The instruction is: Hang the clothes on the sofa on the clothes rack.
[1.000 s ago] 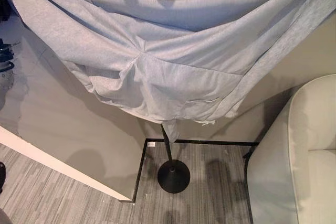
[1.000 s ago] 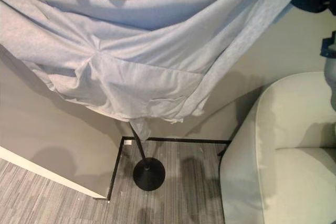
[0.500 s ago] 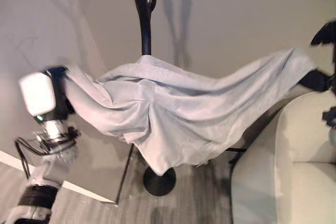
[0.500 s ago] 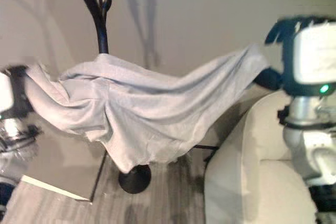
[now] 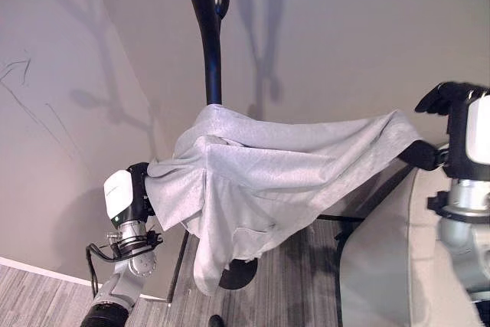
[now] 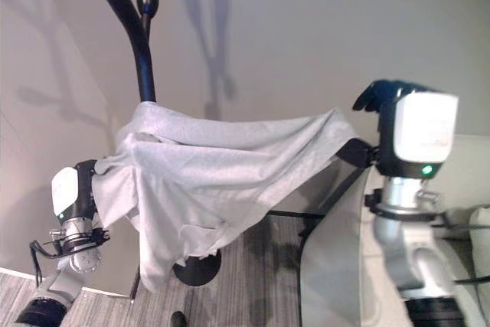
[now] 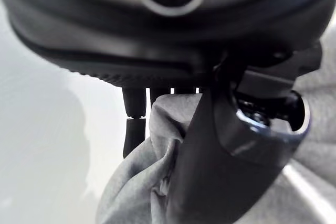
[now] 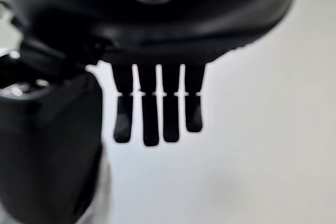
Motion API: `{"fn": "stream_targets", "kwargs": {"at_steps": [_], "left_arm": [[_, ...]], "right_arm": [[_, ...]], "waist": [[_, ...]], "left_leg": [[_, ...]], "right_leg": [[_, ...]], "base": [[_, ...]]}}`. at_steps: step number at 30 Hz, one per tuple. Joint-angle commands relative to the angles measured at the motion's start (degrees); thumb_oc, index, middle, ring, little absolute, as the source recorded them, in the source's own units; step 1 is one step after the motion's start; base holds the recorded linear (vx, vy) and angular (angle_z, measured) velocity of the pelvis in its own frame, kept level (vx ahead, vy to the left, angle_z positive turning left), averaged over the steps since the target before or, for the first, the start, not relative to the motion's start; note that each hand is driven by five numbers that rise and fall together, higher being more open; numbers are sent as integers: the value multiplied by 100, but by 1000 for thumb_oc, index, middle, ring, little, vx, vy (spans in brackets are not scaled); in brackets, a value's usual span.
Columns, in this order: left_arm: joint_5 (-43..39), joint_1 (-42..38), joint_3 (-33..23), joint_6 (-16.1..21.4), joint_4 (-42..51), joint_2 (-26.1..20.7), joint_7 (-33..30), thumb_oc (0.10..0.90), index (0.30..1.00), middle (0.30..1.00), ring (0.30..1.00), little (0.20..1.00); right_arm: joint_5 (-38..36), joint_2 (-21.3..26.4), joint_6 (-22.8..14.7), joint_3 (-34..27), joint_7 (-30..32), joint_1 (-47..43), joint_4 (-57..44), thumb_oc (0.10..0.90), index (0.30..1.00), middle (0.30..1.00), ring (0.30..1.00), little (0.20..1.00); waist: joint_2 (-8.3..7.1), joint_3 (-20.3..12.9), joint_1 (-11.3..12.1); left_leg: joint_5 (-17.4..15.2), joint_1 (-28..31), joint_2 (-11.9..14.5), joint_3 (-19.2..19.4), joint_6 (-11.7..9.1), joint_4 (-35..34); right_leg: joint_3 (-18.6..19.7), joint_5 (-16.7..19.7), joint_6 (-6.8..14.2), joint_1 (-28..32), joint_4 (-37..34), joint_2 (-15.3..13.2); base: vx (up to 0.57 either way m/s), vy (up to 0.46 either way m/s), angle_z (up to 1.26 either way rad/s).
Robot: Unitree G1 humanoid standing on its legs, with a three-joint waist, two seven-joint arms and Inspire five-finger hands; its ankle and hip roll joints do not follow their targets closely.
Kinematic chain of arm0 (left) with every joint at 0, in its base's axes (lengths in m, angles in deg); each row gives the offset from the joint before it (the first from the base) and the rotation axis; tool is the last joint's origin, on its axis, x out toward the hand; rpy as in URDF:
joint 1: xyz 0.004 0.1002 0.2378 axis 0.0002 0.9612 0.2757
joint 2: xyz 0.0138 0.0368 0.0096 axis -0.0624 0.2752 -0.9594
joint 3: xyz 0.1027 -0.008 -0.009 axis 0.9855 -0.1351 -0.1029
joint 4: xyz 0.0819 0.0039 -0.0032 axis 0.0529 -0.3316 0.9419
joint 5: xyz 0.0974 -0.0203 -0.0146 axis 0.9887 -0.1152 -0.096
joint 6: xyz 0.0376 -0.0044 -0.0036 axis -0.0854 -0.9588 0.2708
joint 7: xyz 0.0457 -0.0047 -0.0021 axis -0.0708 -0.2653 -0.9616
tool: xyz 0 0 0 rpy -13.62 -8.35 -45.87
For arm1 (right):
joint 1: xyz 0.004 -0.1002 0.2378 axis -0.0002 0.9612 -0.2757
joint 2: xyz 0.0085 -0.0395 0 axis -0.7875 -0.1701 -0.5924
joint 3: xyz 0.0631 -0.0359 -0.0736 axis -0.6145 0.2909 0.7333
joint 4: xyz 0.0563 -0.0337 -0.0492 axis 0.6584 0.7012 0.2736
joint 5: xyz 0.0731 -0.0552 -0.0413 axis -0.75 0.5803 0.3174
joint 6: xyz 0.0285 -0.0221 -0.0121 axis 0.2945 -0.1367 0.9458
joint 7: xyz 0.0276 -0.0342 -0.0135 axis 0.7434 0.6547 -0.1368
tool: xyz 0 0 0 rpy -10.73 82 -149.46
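The shirt (image 5: pixel 260 181) has dropped lower, draped against the rack (image 5: pixel 208 44). My left hand (image 7: pixel 157 114) still grips it; my right hand (image 8: pixel 157 108) is released.

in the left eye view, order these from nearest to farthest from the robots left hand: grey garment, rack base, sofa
1. grey garment: its edge is pinched in the left hand, at the view's left.
2. rack base: on the floor under the hanging cloth, lower middle, partly hidden.
3. sofa: at the far right, beside the right hand.
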Motion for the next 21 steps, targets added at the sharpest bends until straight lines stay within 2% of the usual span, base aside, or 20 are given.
{"fn": "stream_targets", "kwargs": {"at_steps": [1,2,3,4,5,6,7,8,9,10,11,18,21], "left_arm": [[-868,-132,-224,605,215,113,-137,400,300,300,300,300],[-1426,-116,-167,681,230,284,-8,405,307,307,307,307],[-1937,-88,-132,759,273,442,148,551,526,526,526,526],[-2298,-41,-102,797,307,535,333,800,900,900,900,900],[-3290,-10,9,941,222,730,819,800,900,900,900,900],[-3722,-5,127,942,147,800,1127,800,900,900,900,900],[-3725,-7,126,943,145,799,1130,800,900,900,900,900],[-4542,59,291,920,-108,855,1685,800,900,900,900,900],[-4542,59,291,920,-108,855,1685,800,900,900,900,900],[-4960,131,294,946,-335,925,2024,800,900,900,900,900],[-5005,155,301,936,-475,951,2066,800,900,900,900,900],[-5131,289,164,848,-1382,1106,2260,800,900,900,900,900],[-5235,342,0,850,-1905,1205,2399,800,900,900,900,900]], "right_arm": [[-1062,30,-576,214,-366,232,-165,400,300,300,300,300],[-1639,-265,-708,408,-563,317,-89,400,300,300,300,300],[-2139,-501,-811,622,-857,451,-81,400,300,300,300,300],[-2493,-614,-882,803,-1124,531,-83,518,476,476,476,476],[-3388,-765,-999,1195,-1760,633,-45,800,900,900,900,900],[-3815,-810,-1014,1372,-2054,673,-12,800,900,900,900,900],[-3817,-810,-1014,1372,-2055,671,-11,800,900,900,900,900],[-4788,-875,-1098,1748,-2631,666,152,800,900,900,900,900],[-4788,-875,-1098,1748,-2631,666,152,800,900,900,900,900],[-5123,-915,-1142,1793,-2884,693,303,800,900,900,900,900],[-5401,-1014,-1186,1780,-2895,710,424,800,900,900,900,900],[-5910,-1104,-1207,1574,-3078,915,635,800,900,900,900,900],[-6176,-1023,-1261,1576,-3462,1027,885,800,900,900,900,900]], "waist": [[-5,-735,47],[5,-724,31],[16,-709,15],[25,-692,3],[38,-679,-8],[39,-654,-13],[44,-662,-12],[53,-628,-6],[53,-628,-6],[52,-622,-3],[49,-626,-4],[43,-615,-12],[26,-602,-13]], "left_leg": [[-1106,211,148,207,-526,33],[-1091,214,158,217,-525,33],[-1074,207,172,218,-527,33],[-1059,201,179,218,-531,33],[-1025,189,202,230,-546,33],[-1010,195,207,234,-555,33],[-1003,181,214,235,-557,33],[-974,183,241,255,-585,33],[-974,183,241,255,-585,33],[-962,181,257,258,-599,33],[-956,181,266,264,-607,33],[-918,157,322,293,-661,33],[-899,148,353,298,-688,33]], "right_leg": [[-89,63,-77,-14,364,120],[-83,44,-87,-27,373,132],[-91,25,-100,-46,379,141],[-88,13,-108,-59,378,150],[-91,4,-120,-82,372,166],[-87,-5,-125,-78,367,169],[-85,3,-130,-92,366,177],[-76,-13,-142,-98,340,188],[-76,-13,-142,-98,340,188],[-66,-15,-150,-97,320,201],[-65,-10,-156,-101,308,208],[-55,-27,-174,-117,230,238],[-53,-80,-194,-107,177,265]], "base": [[-43,-10,-2],[-68,-17,-4],[-70,-17,-3],[-80,-27,-6],[-74,-25,-8],[-56,-22,-16],[-67,-23,-11],[-46,-18,-6],[-65,-33,-2],[-32,-28,-6],[-32,-28,-4],[-28,-23,1],[-34,-36,1]]}}
